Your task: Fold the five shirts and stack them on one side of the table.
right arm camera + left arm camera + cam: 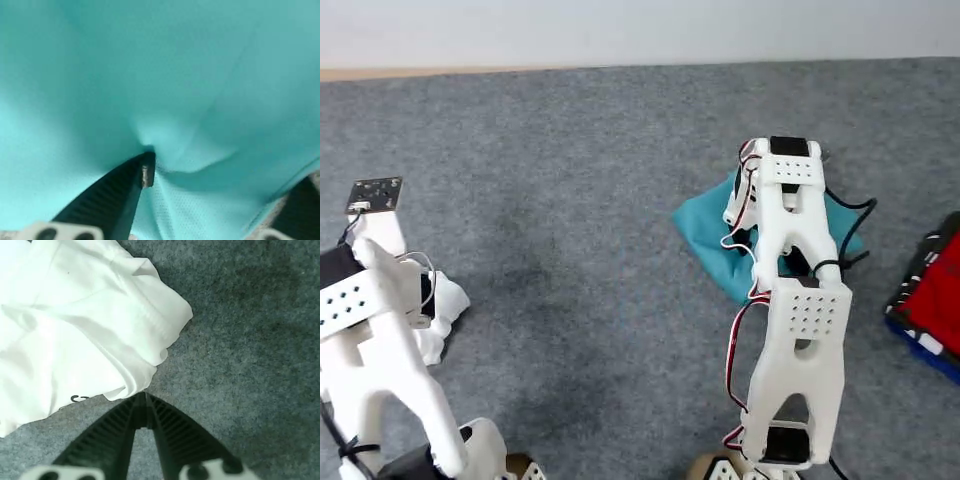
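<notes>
Grey table (570, 200), two crumpled shirts.
Left gripper (145, 402) closed beside white shirt (75, 330); right gripper (225, 180) spread on teal shirt (175, 75).

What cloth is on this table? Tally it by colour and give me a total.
White shirt: 1
Teal shirt: 1
Red cloth: 1
Black-and-white patterned cloth: 1
Blue cloth: 1
Total: 5; the last three lie piled together, cut off at the high view's edge, so that count is tentative.
</notes>
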`<action>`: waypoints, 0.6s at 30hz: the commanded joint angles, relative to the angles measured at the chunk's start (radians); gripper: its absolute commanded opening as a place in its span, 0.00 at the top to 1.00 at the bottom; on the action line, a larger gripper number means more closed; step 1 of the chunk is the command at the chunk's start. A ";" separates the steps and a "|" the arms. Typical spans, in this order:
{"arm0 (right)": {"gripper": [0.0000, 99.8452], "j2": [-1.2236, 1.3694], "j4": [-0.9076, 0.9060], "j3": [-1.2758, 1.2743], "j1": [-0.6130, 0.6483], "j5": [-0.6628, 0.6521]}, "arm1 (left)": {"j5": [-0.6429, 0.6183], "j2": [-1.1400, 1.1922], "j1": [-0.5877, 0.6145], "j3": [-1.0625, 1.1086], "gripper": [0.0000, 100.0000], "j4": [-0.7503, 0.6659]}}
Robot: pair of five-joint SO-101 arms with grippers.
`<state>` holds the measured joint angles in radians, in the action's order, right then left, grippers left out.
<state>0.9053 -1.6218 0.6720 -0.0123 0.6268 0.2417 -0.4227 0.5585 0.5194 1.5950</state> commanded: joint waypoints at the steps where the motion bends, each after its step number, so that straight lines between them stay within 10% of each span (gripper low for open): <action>1: 0.82 0.035 0.002 -0.009 -0.028 0.003 | 0.009 -0.037 0.000 -0.010 0.99 0.006; 7: 0.98 0.035 0.002 -0.009 -0.047 -0.037 | 0.009 -0.037 0.000 -0.012 0.99 0.014; 18: 0.99 -0.073 -0.173 0.189 -0.090 -0.186 | 0.009 -0.037 0.000 -0.012 0.99 0.015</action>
<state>0.9114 -1.7476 0.7841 -0.0644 0.5040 0.2417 -0.4227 0.5585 0.5194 1.5965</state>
